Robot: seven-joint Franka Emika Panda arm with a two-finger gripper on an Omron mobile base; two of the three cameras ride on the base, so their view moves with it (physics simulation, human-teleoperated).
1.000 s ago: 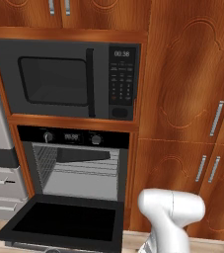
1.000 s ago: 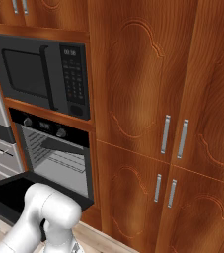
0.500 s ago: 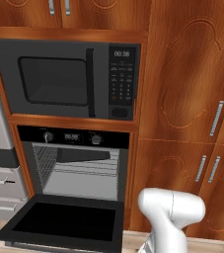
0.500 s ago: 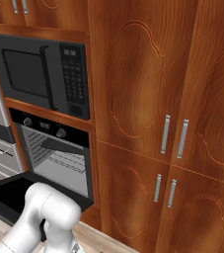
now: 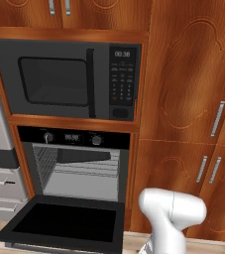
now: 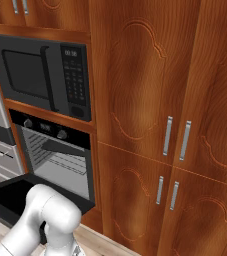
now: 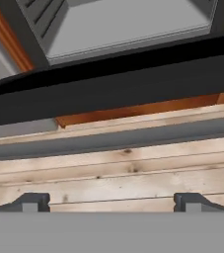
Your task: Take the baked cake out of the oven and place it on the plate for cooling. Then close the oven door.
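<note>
Nothing shifted over the last second: oven [image 5: 77, 166] sat lower left with its door [image 5: 67, 223] down, no cake visible, gripper [image 7: 111, 201] spread empty below the door edge.

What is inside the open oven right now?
Inside the oven, wire racks and a dark tray-like shape on the upper rack show. No cake can be made out; the cavity's lower front is in plain view above the dropped door.
</note>
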